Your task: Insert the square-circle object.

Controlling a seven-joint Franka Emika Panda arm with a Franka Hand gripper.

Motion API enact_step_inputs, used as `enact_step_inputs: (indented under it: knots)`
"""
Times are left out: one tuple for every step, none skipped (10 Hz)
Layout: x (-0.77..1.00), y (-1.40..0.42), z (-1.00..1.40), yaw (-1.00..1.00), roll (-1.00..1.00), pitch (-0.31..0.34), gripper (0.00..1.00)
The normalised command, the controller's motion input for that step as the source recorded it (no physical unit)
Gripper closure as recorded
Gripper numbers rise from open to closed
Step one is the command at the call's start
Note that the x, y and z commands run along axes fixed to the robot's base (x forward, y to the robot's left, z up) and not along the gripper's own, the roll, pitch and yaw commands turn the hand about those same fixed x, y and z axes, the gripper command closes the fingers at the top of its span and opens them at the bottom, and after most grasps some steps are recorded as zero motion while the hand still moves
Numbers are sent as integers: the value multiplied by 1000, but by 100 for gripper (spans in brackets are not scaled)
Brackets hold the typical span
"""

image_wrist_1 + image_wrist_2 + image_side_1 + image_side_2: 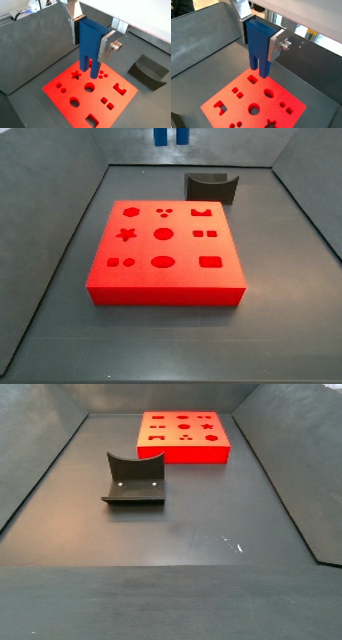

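My gripper is shut on the square-circle object, a bright blue flat peg hanging upright with its two short legs pointing down. It also shows in a wrist view between the silver fingers. The legs hang above the red block with shaped holes, over its edge region and clear of its surface, as seen in both wrist views. In a side view only the peg's leg tips show at the top edge, high above the red block. The gripper is out of view in the side view with the block at the far end.
A dark grey curved holder stands on the floor beyond the block's far right corner; it also shows in a side view and a wrist view. Grey sloping walls enclose the dark floor.
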Motion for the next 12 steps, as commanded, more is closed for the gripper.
enact_step_inputs:
  knots:
    - [-60,-20,-20,0,16,0,100]
    - [-320,-217,-434,-43,127,-24,100]
    - [-243,-320,-894,0,239,-50,100]
    - [-300,-389,-994,14,196,-44,100]
    - [-391,-366,-991,9,181,-60,100]
    - [-377,-346,-969,9,191,-70,100]
    - [-354,-197,-874,0,249,-36,100]
    - [-300,-137,-926,0,200,0,100]
    - [-263,-129,-926,0,151,0,100]
    - [-249,-97,-829,0,116,-10,100]
    - [-231,-54,-743,0,86,-24,100]
    - [-189,0,-509,0,46,-20,100]
